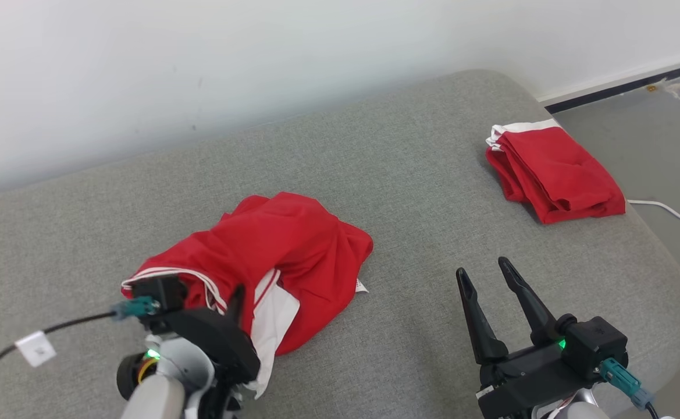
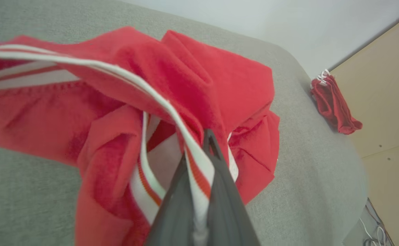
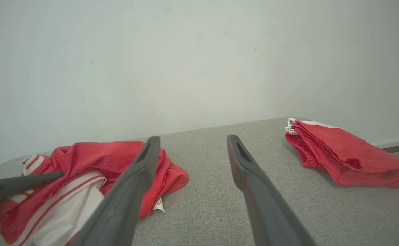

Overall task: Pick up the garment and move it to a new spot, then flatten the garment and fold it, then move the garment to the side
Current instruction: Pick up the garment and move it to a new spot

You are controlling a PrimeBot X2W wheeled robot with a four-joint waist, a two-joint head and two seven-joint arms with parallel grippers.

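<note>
Clamping the garment [image 1: 293, 244], perhaps by its waistband: left claw [image 2: 208, 136]; right claw [image 1: 481, 266] wide.

You are looking at a wide grey fabric cushion [image 1: 421, 174] with a woven texture and a rounded far-right corner, set against a plain off-white wall [image 1: 200, 70]. Light is soft and even. To your right the cushion drops off to a grey floor [image 1: 636, 134]. A white baseboard [image 1: 607, 81] with a dark strip beneath runs along the wall's foot. A white cable [image 1: 671, 210] lies on the floor just beside the cushion edge. The left wrist view shows a beige surface [image 2: 387, 102] with a seam beyond the cushion; you cannot tell whether it is panel or floor.
</note>
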